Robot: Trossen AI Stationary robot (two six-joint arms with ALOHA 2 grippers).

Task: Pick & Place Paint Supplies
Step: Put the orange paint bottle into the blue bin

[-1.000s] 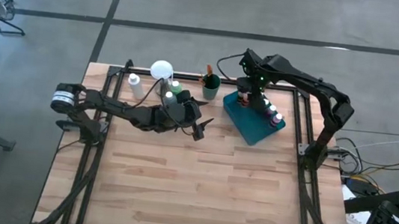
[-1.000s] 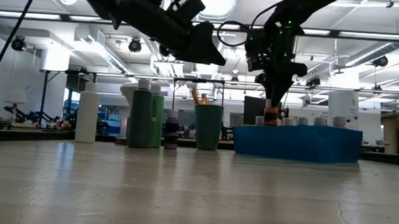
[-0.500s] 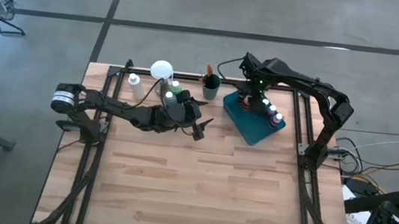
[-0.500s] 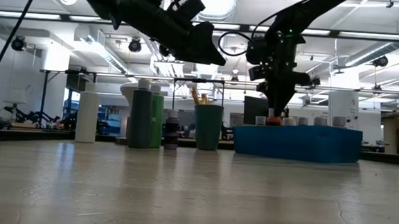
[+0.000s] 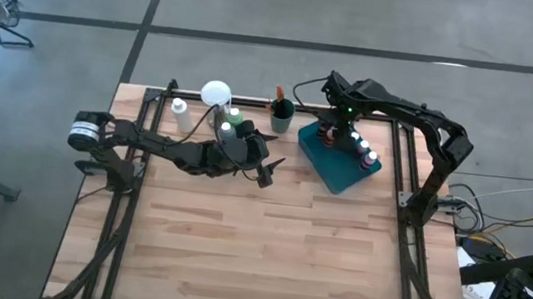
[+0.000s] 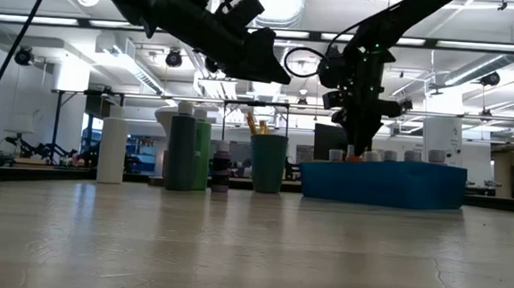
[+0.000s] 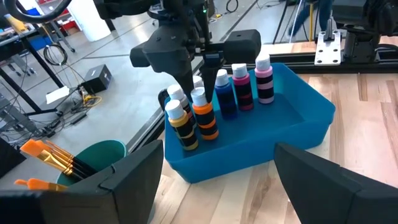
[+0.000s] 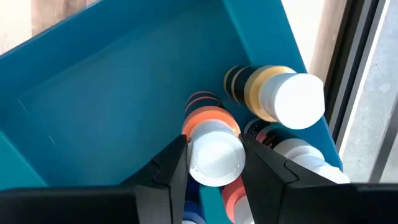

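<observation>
The right pincer [image 8: 214, 163] is clamped on the white cap of the orange paint bottle [image 7: 205, 115], which stands inside the blue tray [image 7: 298, 118] beside the yellow bottle [image 7: 181, 122], apparently seated on the tray floor, while the left pincer [image 5: 266, 170] hangs open above the bench [image 5: 265, 250].

Upright white-capped paint bottles [image 7: 205, 115], seemingly clustered

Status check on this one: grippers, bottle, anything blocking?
Right gripper shut on orange bottle, standing in blue tray. Left gripper open, waiting mid-table. Neighbouring yellow bottle close alongside; nothing blocking.
</observation>
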